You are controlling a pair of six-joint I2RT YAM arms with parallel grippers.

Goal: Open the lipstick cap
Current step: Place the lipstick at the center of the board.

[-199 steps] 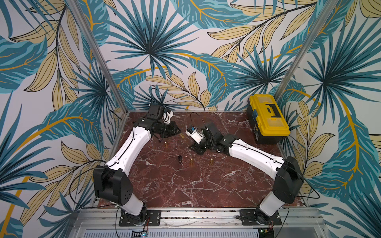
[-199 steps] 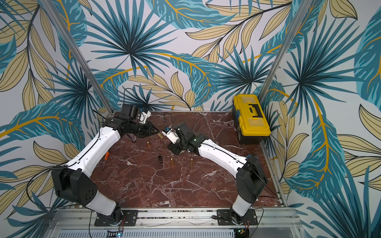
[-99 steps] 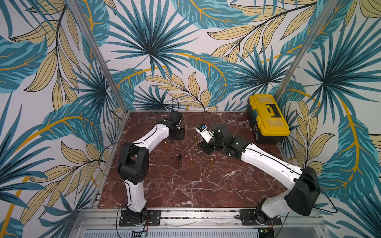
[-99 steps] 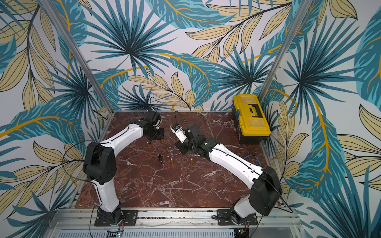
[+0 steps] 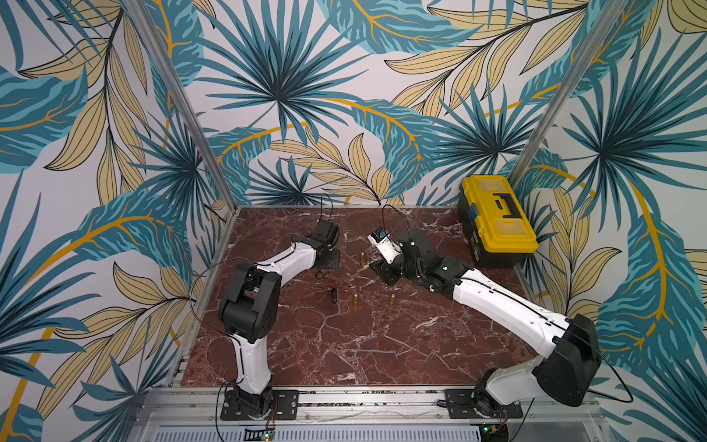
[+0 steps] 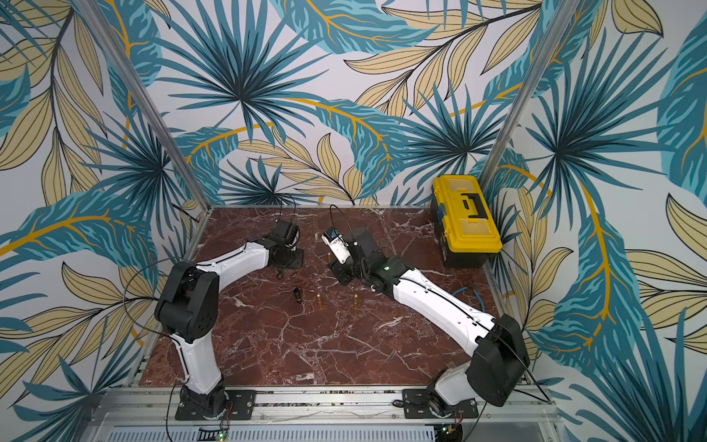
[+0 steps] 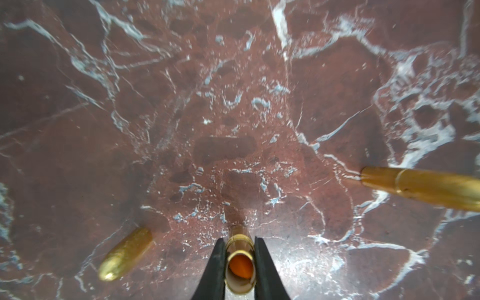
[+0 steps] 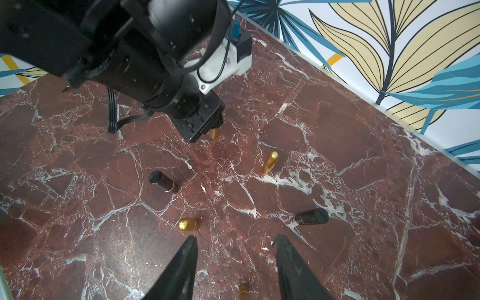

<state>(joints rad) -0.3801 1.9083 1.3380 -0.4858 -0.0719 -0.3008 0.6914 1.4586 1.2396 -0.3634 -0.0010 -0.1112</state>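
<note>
Lipstick (image 7: pixel 240 267) gold, orange stick exposed | left gripper (image 7: pixel 239 241) clamps it | right gripper (image 8: pixel 236 237) spread

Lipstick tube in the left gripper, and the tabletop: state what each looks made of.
Lipstick tube: gold and mirror-shiny, so metal or metallised plastic; the sheen cannot say which. Orange-red stick shows inside its open end. Tabletop: red-brown with white veins and glare, so polished marble or a marble-look laminate.
</note>
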